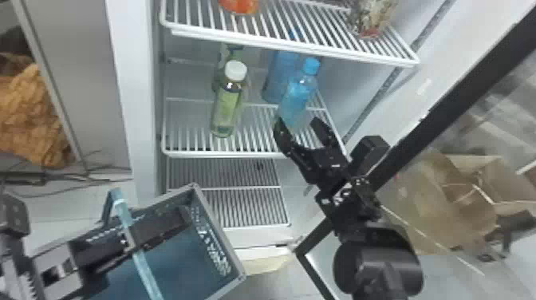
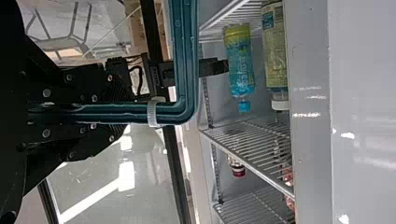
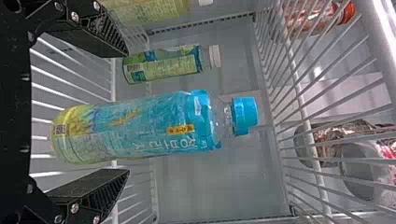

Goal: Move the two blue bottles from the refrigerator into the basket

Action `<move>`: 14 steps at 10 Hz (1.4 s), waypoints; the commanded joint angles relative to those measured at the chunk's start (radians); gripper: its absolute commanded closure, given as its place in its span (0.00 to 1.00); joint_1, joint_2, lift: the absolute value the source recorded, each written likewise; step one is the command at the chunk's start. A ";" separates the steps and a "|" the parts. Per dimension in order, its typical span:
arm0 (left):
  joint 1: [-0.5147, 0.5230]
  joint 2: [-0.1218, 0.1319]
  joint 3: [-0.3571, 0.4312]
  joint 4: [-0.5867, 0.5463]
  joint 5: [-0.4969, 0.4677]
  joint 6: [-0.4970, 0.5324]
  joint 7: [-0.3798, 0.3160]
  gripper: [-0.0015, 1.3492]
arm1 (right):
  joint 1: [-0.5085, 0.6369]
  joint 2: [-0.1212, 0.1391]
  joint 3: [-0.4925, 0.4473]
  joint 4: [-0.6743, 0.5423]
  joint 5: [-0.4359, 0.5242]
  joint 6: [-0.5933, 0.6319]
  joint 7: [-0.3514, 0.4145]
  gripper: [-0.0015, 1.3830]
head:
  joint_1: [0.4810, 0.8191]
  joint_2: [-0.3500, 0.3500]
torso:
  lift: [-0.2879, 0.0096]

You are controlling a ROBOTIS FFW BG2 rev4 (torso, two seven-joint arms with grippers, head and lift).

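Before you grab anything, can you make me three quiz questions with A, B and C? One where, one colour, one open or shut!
1. Where are the front blue bottle and the blue bottle behind it?
A) In the basket
B) On a refrigerator shelf
C) On the floor

2. What colour is the cap on the front green bottle?
A) White
B) Red
C) Black

3. How is the right gripper?
A) Shut and empty
B) Shut on a bottle
C) Open

1: B, both stand on the shelf's white bars.
2: A, its top is white.
3: C, its fingers are spread wide, with gaps beside the front blue bottle.
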 commanded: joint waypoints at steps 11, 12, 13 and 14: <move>0.002 0.007 -0.006 0.001 0.007 -0.005 0.000 0.89 | -0.122 -0.005 0.026 0.123 -0.028 0.022 -0.054 0.92 | 0.63 0.06 | 0.23; 0.000 0.008 -0.006 0.001 0.007 -0.005 0.000 0.89 | -0.114 -0.008 0.026 0.118 -0.034 0.022 -0.054 0.92 | 0.63 0.05 | 0.23; 0.000 0.008 -0.008 0.001 0.007 -0.007 0.000 0.89 | -0.097 -0.009 0.020 0.096 -0.034 0.022 -0.054 0.92 | 0.63 0.05 | 0.23; 0.000 0.008 -0.008 0.001 0.007 -0.007 0.000 0.89 | -0.075 -0.009 0.014 0.071 -0.056 0.039 -0.054 0.92 | 0.63 0.05 | 0.23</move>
